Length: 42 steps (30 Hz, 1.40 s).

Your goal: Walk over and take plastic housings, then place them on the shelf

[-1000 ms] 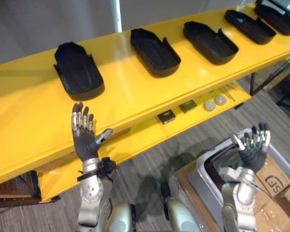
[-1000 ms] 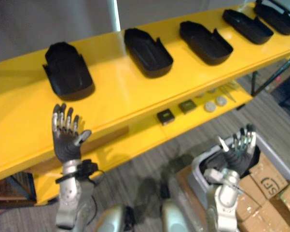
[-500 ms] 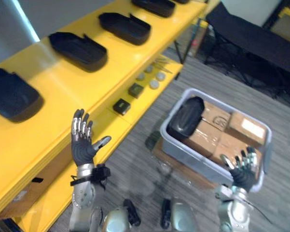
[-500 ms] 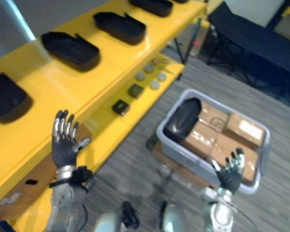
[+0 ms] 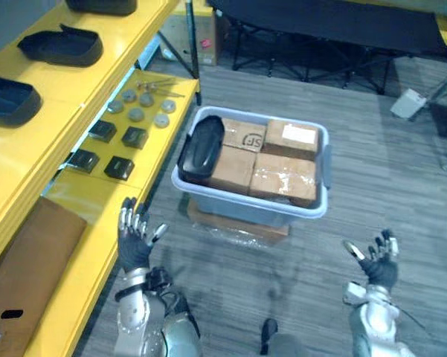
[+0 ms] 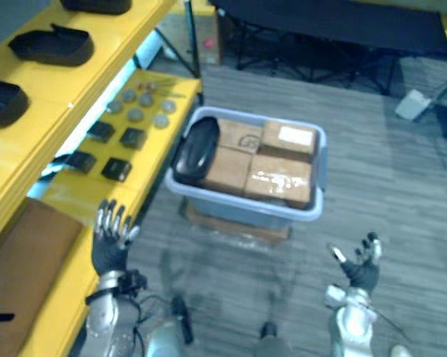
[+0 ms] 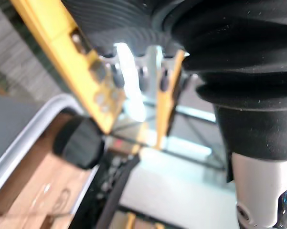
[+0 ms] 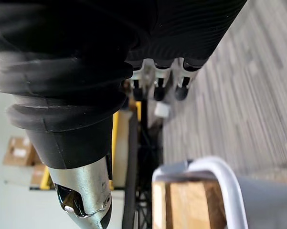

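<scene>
A black plastic housing (image 5: pixel 201 146) stands on edge at the left end of a grey bin (image 5: pixel 247 210) on the floor, beside several cardboard boxes (image 5: pixel 283 177). More black housings (image 5: pixel 59 46) lie on the top board of the yellow shelf (image 5: pixel 30 152) to my left. My left hand (image 5: pixel 134 242) is raised and open over the shelf's lower board, short of the bin. My right hand (image 5: pixel 375 260) is open too, held over the floor to the right of the bin. Both hands are empty. The bin's rim (image 8: pixel 215 171) shows past the right hand's fingers.
Small black squares (image 5: pixel 119 166) and grey discs (image 5: pixel 137 114) lie on the lower yellow board, with a brown cardboard sheet (image 5: pixel 26 256) nearer me. A flat box (image 5: pixel 238 227) sits under the bin. A black table (image 5: pixel 320 18) stands beyond, and a white object (image 5: pixel 409 104) lies on the floor.
The camera has swung from the shelf toward the bin, which now sits in the middle of the view. Both hands stay open and empty and show lower in the picture.
</scene>
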Tool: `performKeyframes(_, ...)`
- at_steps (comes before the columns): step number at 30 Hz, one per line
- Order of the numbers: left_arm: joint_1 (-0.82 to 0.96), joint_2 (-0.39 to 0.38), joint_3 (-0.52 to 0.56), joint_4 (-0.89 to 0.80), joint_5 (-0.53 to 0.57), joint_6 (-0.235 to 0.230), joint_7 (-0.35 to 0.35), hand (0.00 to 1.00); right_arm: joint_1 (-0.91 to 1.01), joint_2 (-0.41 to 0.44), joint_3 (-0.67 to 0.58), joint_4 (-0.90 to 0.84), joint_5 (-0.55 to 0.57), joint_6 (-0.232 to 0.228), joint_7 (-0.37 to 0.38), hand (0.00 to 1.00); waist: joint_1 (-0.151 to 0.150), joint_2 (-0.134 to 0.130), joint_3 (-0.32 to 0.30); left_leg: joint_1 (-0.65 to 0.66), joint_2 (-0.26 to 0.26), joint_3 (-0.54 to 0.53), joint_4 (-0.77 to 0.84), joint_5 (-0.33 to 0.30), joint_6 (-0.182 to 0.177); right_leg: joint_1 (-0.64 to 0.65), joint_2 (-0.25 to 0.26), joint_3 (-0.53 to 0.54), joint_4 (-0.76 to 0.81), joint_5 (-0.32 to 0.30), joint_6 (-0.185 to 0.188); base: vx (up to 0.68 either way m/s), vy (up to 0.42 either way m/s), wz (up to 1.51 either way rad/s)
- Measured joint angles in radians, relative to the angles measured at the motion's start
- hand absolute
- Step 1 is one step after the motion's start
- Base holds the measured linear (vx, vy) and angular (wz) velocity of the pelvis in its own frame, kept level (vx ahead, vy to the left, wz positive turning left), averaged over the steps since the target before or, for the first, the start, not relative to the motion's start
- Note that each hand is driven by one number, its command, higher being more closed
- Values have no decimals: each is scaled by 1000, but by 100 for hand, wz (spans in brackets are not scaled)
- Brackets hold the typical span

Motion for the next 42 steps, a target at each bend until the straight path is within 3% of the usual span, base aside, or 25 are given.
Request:
performKeyframes(7,-56,56,-12,7,8,3,-18,0,-350,-82,3,288,1,7,-86,0,48,4,20,-57,-100,-91,-29,45,40,9,-57,-97,-2,28,35,5,73,46)
performKeyframes(11,-73,75,-11,7,14,4,-20,0,-492,-94,36,291,11,8,-131,0,93,-2,47,-56,-131,-119,-75,72,54,16,-75,-137,-3,30,38,7,49,31)
performKeyframes(17,-40,67,8,-3,38,-3,-4,0,-421,-45,112,151,-2,15,-134,0,98,-22,59,-30,-130,-98,-70,61,49,20,-81,-125,4,32,35,1,8,-10)
performKeyframes(19,-39,60,21,-3,37,-21,-2,0,-346,-18,113,86,-2,20,-123,0,90,-31,64,-27,-121,-92,-8,4,42,36,-81,-115,9,31,32,-4,2,-39)
performKeyframes(21,-37,56,44,-4,38,-33,-6,0,-271,6,109,39,-2,25,-118,0,86,-42,69,-27,-110,-93,72,-58,44,48,-83,-101,27,5,-7,-5,29,-46)
performKeyframes(22,-43,57,53,-5,39,-36,-24,0,-219,27,91,12,0,25,-104,0,72,-53,75,-27,-107,-96,122,-97,47,41,-90,-93,63,-34,-55,-17,57,-31)
performKeyframes(23,-45,56,59,-8,42,-37,-35,0,-191,48,70,-1,0,25,-98,0,60,-61,79,-36,-107,-110,170,-123,53,39,-92,-85,88,-51,-79,-21,80,-27)
performKeyframes(25,-43,64,67,-13,49,-36,-62,0,-143,89,36,-14,0,25,-90,0,50,-70,77,-48,-88,-117,244,-178,45,37,-83,-59,134,-57,-99,16,71,-27)
performKeyframes(26,-45,72,65,-18,55,-36,-64,0,-114,104,28,-14,0,25,-79,0,33,-75,73,-48,-74,-119,258,-196,54,25,-74,-48,163,-19,-100,39,71,-27)
performKeyframes(28,-51,76,61,-34,77,-36,-64,0,-89,121,18,-14,-1,24,-72,0,22,-72,74,-31,-46,-122,233,-197,63,-30,-64,-43,253,28,-144,21,73,-18)
performKeyframes(29,-75,84,44,-35,77,-36,-62,0,-58,141,-8,-13,-2,20,-64,0,15,-60,77,-6,-30,-136,193,-192,71,-54,-47,-6,251,-33,-153,2,47,-5)
performKeyframes(33,-144,87,35,-5,76,-30,-55,0,-20,143,-63,-22,-2,0,-38,0,-1,-74,68,0,-28,-159,168,-191,62,-150,-35,79,135,-26,-92,25,-55,8)
performKeyframes(35,-154,89,34,11,73,-20,-53,0,20,142,-64,-56,-3,-15,-11,0,-26,-74,68,5,-32,-205,172,-191,32,-146,-22,143,102,-4,-59,59,-222,72)
performKeyframes(37,-153,89,29,21,71,-19,-55,0,69,142,-64,-81,-17,-22,1,0,-29,-86,60,5,-41,-262,196,-208,-7,-120,5,213,94,0,-45,84,-325,102)
performKeyframes(38,-148,76,15,47,66,-17,-56,0,78,129,-68,-83,-25,-22,6,0,-35,-66,49,-2,-35,-307,200,-216,-27,-136,28,200,167,11,-15,91,-352,91)
performKeyframes(40,-104,62,-8,78,30,-5,-56,0,80,112,-69,-84,-45,-23,7,0,-36,-27,5,12,0,-328,137,-201,-41,-160,49,156,222,-44,-50,143,-321,62)
performKeyframes(41,-70,35,-14,89,25,4,-60,0,71,96,-67,-86,-63,-23,7,0,-34,2,-12,16,26,-315,136,-183,-19,-153,64,128,224,-44,-66,167,-220,27)
performKeyframes(42,-57,18,-16,97,25,6,-62,0,66,86,-67,-86,-69,-20,7,0,-34,13,-18,16,33,-307,173,-176,-9,-145,71,117,224,-45,-71,262,-300,52)
